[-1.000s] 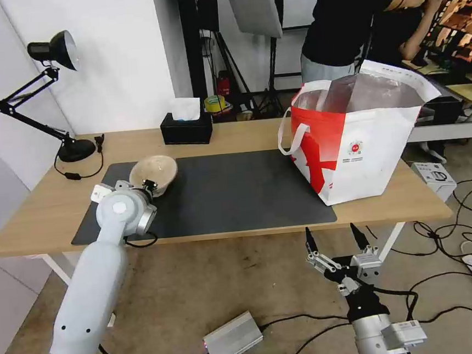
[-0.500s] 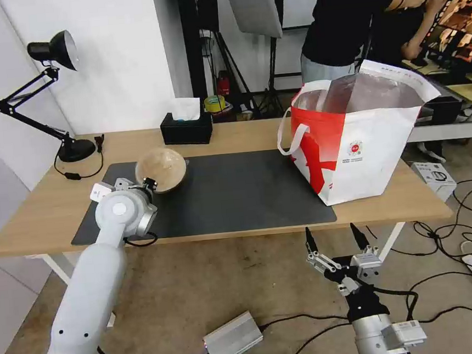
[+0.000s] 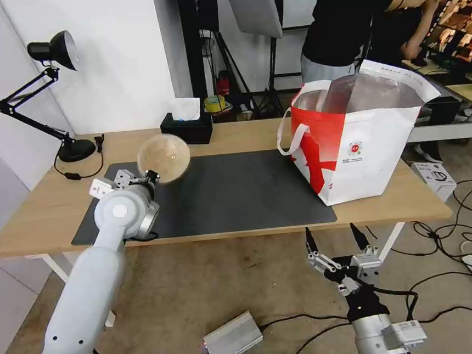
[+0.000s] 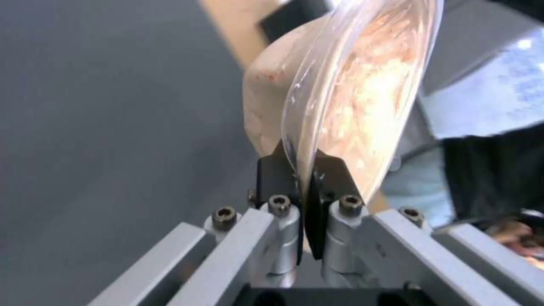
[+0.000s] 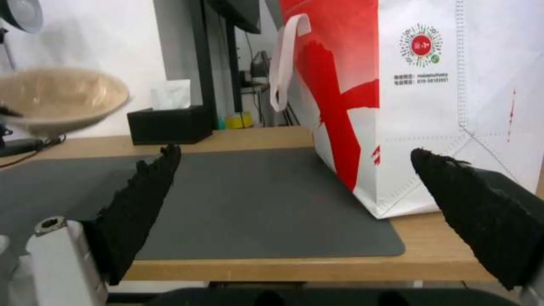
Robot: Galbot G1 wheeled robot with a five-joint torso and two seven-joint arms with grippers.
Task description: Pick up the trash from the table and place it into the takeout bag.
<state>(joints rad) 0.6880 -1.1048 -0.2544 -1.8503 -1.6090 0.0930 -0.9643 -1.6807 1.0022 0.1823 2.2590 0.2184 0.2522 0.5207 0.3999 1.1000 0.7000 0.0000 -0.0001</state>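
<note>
The left gripper (image 4: 303, 187) is clamped on the rim of the bowl (image 3: 164, 157), holding it in the air over the mat's (image 3: 237, 193) left end, well apart from the bag (image 3: 354, 144) at the table's (image 3: 46, 210) right end. In the head view the bowl is tipped so its mouth faces the camera. The right gripper (image 3: 336, 240) is held in front of the table's front edge, above table height, with its jaws spread.

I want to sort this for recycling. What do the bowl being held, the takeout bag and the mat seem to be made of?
The beige bowl, pinched at its rim by the left pincer, looks like matte paper with a glossy clear plastic film over it. The takeout bag seems woven or coated fabric, printed white and red, with a shiny silver foil lining. The dark grey mat looks like smooth matte rubber or faux leather; I cannot tell which.
</note>
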